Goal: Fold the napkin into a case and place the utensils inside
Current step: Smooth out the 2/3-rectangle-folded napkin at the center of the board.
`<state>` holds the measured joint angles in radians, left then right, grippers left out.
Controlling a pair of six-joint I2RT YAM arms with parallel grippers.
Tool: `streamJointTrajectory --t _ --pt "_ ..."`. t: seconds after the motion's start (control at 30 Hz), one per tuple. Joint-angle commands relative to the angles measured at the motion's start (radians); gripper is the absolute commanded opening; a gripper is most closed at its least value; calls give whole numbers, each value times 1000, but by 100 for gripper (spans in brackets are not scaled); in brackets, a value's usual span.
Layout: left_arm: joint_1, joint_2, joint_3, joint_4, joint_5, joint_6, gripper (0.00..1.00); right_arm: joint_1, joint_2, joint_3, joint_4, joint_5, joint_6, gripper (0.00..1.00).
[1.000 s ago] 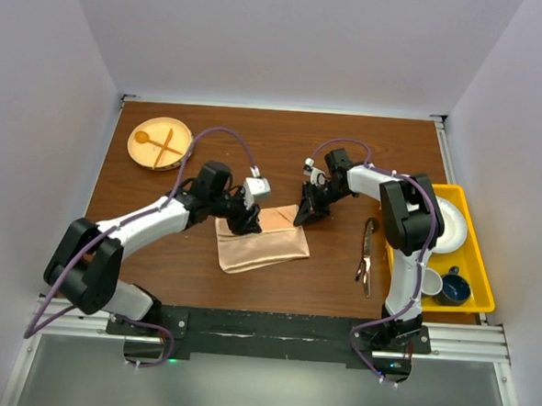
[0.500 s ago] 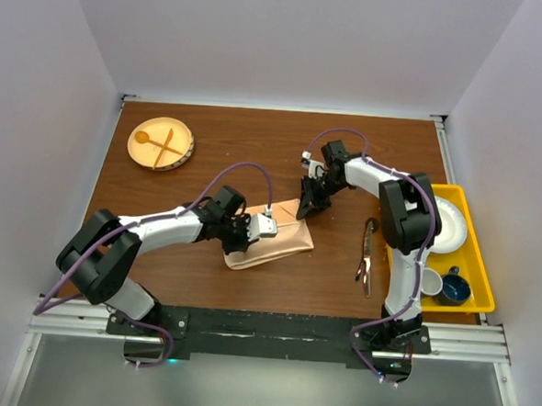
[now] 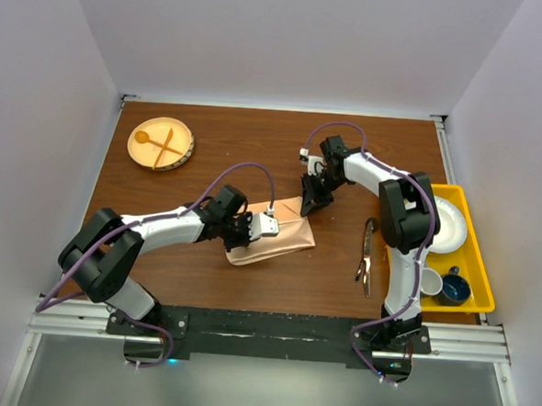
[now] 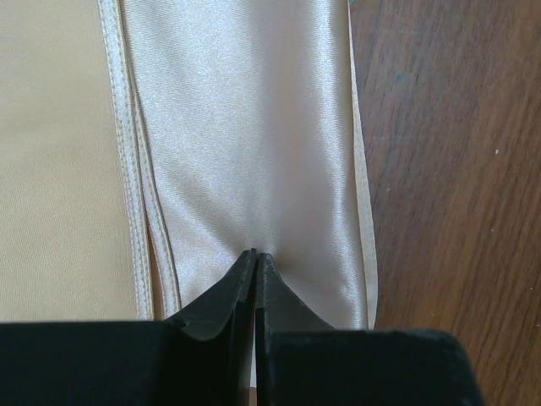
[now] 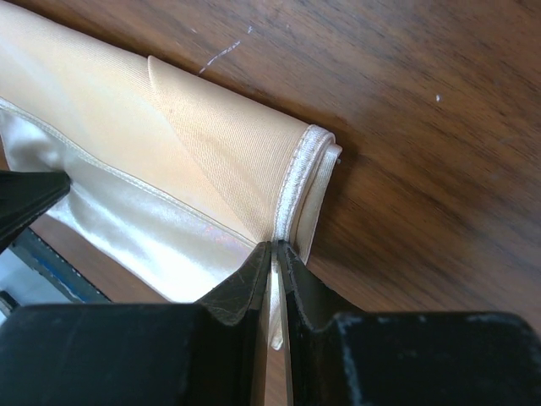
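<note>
The peach-orange napkin (image 3: 285, 237) lies folded into a narrow band mid-table. My left gripper (image 3: 246, 236) is at its left end. In the left wrist view its jaws (image 4: 255, 254) are shut on the shiny cloth (image 4: 245, 127), which puckers at the tips. My right gripper (image 3: 308, 205) is at the band's far right corner. In the right wrist view it (image 5: 275, 245) is shut on the hemmed corner (image 5: 306, 161), with cloth showing between the jaws. The dark utensils (image 3: 367, 255) lie on the wood to the right, untouched.
A round wooden plate (image 3: 176, 155) with a pale wooden spoon and fork sits at the back left. A yellow tray (image 3: 478, 271) at the right edge holds a white plate, a cup and a blue mug.
My left gripper has swung down to the napkin's left end and shut on the cloth. My right gripper has drawn its corner slightly back and right. The napkin now looks narrower.
</note>
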<state>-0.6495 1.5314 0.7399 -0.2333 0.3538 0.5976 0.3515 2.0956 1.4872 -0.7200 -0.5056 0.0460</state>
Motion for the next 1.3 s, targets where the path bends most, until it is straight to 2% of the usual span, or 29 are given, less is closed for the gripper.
streamJointTrajectory --t 0.0,0.33,0.47,0.6,0.7,0.77,0.93,1.1,1.23,1.27 --pt "2 44 -43 -87 -73 31 6 -13 35 12 -1 141 -83 14" --pt "2 27 -77 -81 -82 57 6 -14 24 -1 16 174 -133 13" --pt "4 -29 -67 -89 -47 74 8 -11 20 -7 21 174 -135 13" --pt "1 -126 2 -109 89 64 15 -9 24 -15 30 168 -126 13" --pt "1 -160 77 -95 120 -19 22 -9 23 -15 34 167 -123 13" --pt "2 -146 104 -98 116 -36 29 -9 26 -12 34 165 -121 14" --pt "-4 -120 104 -104 111 -1 35 -9 27 2 34 159 -110 14" --pt "-61 -74 75 -72 42 4 42 -5 24 -5 36 161 -106 15" --pt "-75 -17 49 -38 -24 7 46 0 18 -8 39 167 -103 20" --pt "-75 -10 43 -35 -39 8 46 3 17 -10 37 170 -103 25"
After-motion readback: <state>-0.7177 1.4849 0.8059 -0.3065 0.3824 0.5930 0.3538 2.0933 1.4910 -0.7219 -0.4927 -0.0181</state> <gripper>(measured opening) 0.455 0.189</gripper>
